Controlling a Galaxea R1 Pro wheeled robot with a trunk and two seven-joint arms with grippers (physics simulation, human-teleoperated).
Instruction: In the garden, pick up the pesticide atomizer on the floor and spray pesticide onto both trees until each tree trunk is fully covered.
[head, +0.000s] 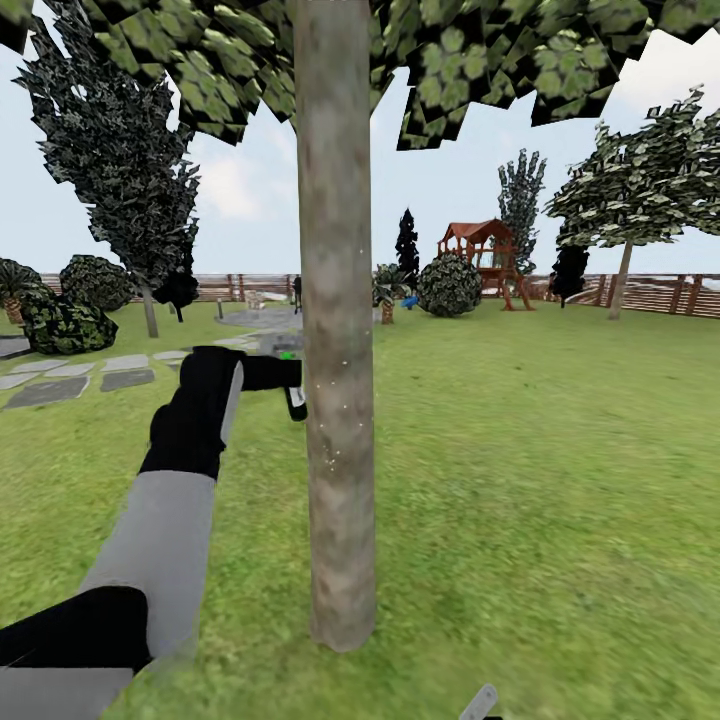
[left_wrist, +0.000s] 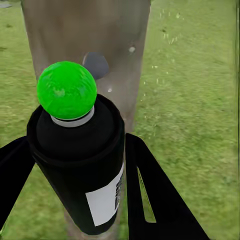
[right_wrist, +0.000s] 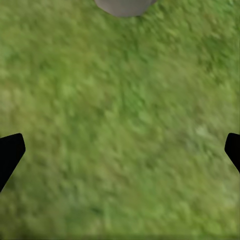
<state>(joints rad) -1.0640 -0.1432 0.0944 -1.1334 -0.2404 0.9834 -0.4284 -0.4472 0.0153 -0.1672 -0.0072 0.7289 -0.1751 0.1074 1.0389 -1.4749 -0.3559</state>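
A straight mottled grey-brown tree trunk (head: 338, 400) rises from the lawn right in front of me, its leaf canopy overhead. My left gripper (head: 285, 375) is shut on the pesticide atomizer (head: 294, 385), held just left of the trunk at mid-height. In the left wrist view the atomizer (left_wrist: 77, 165) is a dark canister with a white label and a green ball top, clamped in my left gripper (left_wrist: 75, 140) and pointing at the trunk (left_wrist: 65, 35). Pale specks dot the bark. A second tree (head: 640, 185) stands far right by the fence. My right gripper (right_wrist: 120, 155) hangs open over grass.
Grey stepping stones (head: 70, 380) and dark shrubs (head: 65, 320) lie to the left. A wooden playset (head: 485, 255), a short palm (head: 388, 290) and a slatted fence (head: 660, 295) sit far behind. A dark conifer (head: 120, 150) stands at the left. Open lawn stretches to the right.
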